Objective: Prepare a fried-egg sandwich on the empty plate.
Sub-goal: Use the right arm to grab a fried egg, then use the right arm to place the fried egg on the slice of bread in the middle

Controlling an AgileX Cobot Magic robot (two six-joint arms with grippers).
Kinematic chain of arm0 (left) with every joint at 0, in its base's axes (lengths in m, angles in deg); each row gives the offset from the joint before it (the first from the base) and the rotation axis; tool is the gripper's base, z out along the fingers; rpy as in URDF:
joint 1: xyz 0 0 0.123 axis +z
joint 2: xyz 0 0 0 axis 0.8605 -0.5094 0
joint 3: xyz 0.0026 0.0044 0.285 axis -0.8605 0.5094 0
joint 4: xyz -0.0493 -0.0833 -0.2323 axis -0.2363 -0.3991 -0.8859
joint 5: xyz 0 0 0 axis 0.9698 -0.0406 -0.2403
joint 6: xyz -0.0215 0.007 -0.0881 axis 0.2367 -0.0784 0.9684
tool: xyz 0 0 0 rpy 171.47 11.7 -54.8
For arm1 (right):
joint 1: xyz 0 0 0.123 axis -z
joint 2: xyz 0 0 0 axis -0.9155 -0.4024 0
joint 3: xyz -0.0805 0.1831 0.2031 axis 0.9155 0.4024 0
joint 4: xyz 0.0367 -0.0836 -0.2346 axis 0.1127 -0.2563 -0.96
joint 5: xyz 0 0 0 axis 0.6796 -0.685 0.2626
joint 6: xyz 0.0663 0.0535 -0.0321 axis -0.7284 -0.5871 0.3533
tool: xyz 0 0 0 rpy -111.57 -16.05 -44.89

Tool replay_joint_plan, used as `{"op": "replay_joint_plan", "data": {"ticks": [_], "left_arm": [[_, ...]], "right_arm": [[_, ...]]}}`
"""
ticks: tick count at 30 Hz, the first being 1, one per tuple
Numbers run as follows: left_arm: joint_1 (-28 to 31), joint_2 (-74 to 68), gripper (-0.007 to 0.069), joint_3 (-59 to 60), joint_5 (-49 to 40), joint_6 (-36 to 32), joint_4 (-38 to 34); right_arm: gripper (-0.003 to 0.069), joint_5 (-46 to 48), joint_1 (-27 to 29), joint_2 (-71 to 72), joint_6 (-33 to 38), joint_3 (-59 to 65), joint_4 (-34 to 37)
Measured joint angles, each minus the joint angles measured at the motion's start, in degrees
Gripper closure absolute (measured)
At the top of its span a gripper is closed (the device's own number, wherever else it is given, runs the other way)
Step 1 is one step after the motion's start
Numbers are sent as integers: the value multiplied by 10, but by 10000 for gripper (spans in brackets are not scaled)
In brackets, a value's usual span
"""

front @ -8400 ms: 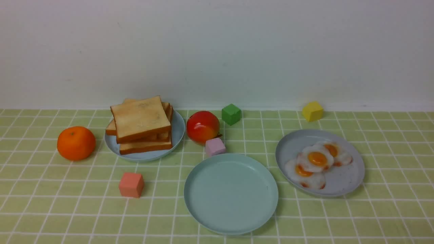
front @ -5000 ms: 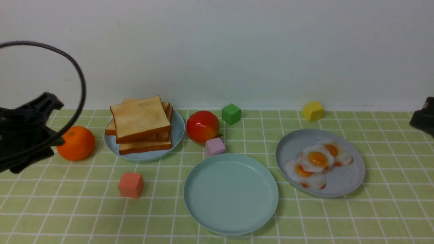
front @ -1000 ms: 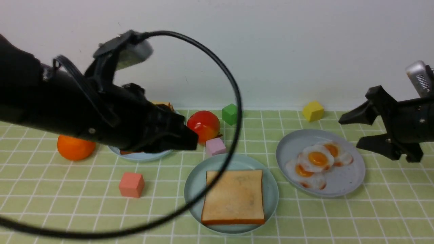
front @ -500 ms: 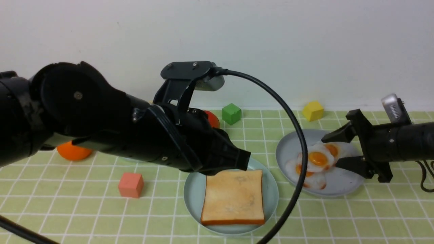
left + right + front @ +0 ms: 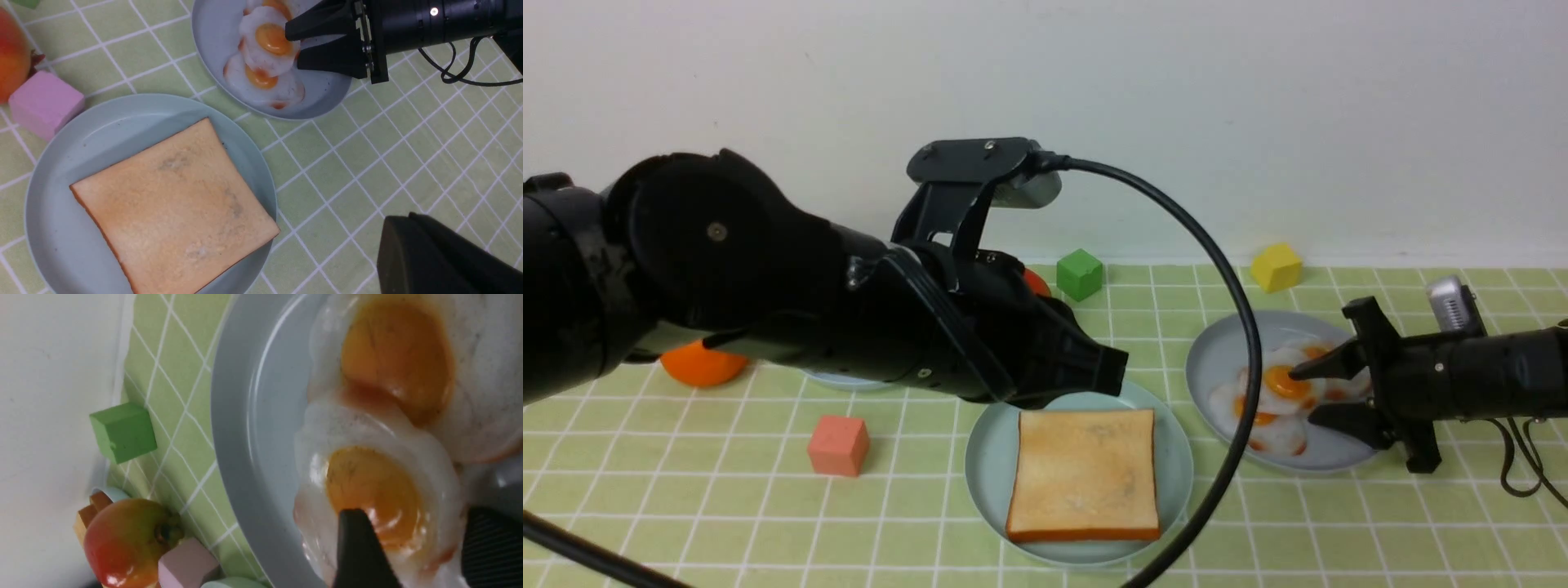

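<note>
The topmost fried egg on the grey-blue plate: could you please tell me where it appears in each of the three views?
Front view: the topmost fried egg lies right of centre, at the tips of the right gripper.
Left wrist view: the egg lies on its plate, with a black fingertip at its yolk.
Right wrist view: the egg is seen close up, with a fingertip over its yolk.
Shared landmark: the grey-blue speckled plate under the eggs.

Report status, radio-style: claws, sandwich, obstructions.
Right claw open, straddling top white orange-yolked toy fried egg. Left claw, shut, beside round mint-green plastic plate; may crowd delivery. One square tan toy toast slice plated, no egg yet.
</note>
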Motion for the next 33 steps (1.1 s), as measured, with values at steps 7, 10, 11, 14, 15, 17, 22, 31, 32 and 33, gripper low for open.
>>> {"op": "replay_joint_plan", "data": {"ticks": [7, 10, 11, 14, 15, 17, 22, 31, 32, 33], "left_arm": [[0, 0, 638, 0, -1, 0, 2], [0, 0, 638, 0, -3, 0, 3], [0, 0, 638, 0, -5, 0, 6], [5, 2, 638, -1, -13, 1, 34], [10, 4, 638, -3, -21, 5, 46], [35, 18, 638, -12, -39, 21, 67], [119, 81, 638, -28, -111, 78, 90], [170, 152, 637, -28, -251, 83, 99], [170, 152, 637, -28, -253, 83, 99], [170, 152, 636, -28, -254, 83, 99]], "right_arm": [[503, -1, 0, -9, 31, -2, 19], [571, -1, 0, -9, 33, -2, 21], [570, -1, 0, -9, 33, -2, 21], [568, 3, 0, -9, 36, -2, 22], [568, 4, 0, -9, 40, -2, 23], [568, 9, 0, -9, 48, -2, 26], [568, 59, -2, 6, 99, -1, 42], [569, 163, -133, 74, 212, -1, 51], [569, 154, -152, 72, 211, -1, 51], [569, 142, -169, 71, 211, -1, 50]]}}
